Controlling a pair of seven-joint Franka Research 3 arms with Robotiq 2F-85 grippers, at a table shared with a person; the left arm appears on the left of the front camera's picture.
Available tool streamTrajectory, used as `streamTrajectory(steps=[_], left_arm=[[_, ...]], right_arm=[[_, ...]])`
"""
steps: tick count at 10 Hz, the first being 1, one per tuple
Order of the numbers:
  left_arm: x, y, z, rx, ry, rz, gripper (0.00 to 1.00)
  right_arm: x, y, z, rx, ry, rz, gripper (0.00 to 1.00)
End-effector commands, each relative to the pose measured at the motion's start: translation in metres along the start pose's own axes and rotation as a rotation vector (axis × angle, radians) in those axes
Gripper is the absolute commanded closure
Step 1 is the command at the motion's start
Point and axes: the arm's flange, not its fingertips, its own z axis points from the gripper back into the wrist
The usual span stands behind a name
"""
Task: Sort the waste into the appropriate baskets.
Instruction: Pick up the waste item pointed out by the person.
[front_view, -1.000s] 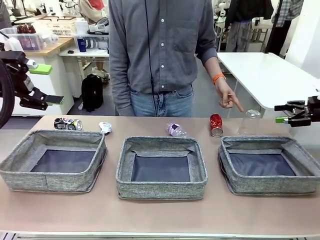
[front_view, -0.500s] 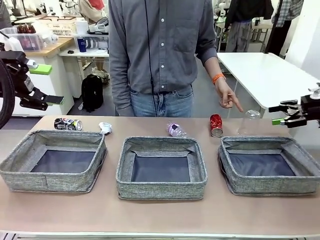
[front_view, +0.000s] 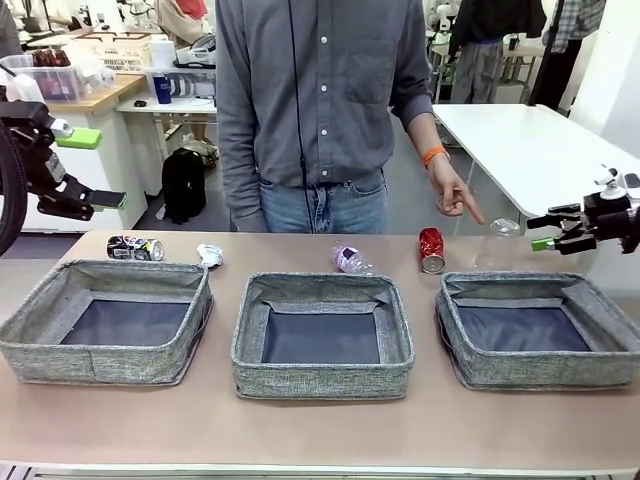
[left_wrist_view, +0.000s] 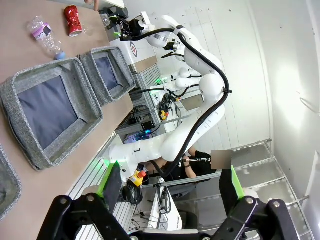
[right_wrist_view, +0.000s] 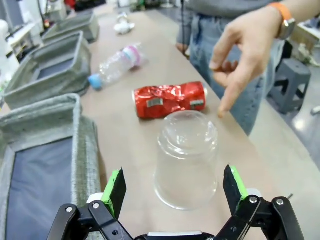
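Right jaws stand wide apart and empty, green pads lined up on the upturned clear plastic cup, which stands on the bench beside the right basket. Step judged: gripping this cup. Advance until the pads straddle its wall, then close gently; thin plastic may buckle. Beyond lie the red drink can and the person's pointing hand. Left jaws, likewise apart, hang well clear.

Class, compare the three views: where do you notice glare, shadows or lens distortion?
Front view: even, soft light; the middle basket sharp, with only faint shadow beneath. Left wrist view: rolled sideways, the wide lens bending straight lines, the white wall very bright. Right wrist view: highlights glint on the upturned clear cup and the crushed red can.
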Motion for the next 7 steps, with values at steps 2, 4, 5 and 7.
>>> streamTrajectory(steps=[2, 4, 5, 7], left_arm=[[0.001, -0.002, -0.002, -0.016, -0.007, -0.021, 0.0], [0.001, -0.002, -0.002, -0.016, -0.007, -0.021, 0.0], [0.001, -0.002, -0.002, -0.016, -0.007, -0.021, 0.0], [0.001, -0.002, -0.002, -0.016, -0.007, -0.021, 0.0]], right_arm=[[-0.002, -0.014, -0.014, 0.008, 0.031, -0.046, 0.0], [-0.008, -0.015, -0.027, 0.015, 0.017, -0.053, 0.0], [-0.01, -0.015, -0.036, 0.032, 0.011, -0.059, 0.0], [-0.009, -0.015, -0.053, 0.058, 0.0, -0.062, 0.0]])
